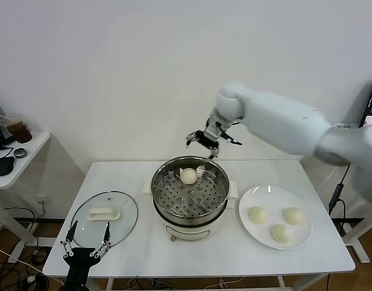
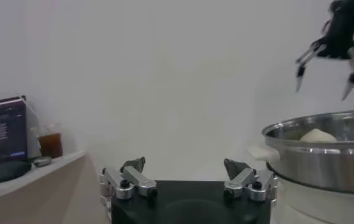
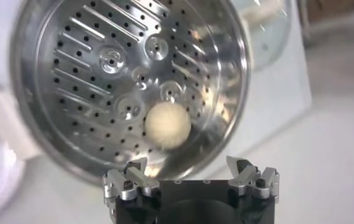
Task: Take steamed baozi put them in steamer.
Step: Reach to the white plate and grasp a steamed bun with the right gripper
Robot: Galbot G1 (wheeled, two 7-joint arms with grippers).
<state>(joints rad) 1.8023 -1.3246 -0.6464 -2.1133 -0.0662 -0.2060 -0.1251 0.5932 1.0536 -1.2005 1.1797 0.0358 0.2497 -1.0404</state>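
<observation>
Overhead, my right gripper hangs open and empty above the steamer, one baozi on its tray, apparently three on the plate. Too hard a squeeze could dent the next.

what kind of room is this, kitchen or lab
Probably a lab or office staged for cooking tests, not a kitchen: a plain white folding table against a bare wall, a side desk holding a computer mouse and iced drink, loose floor cables.
</observation>
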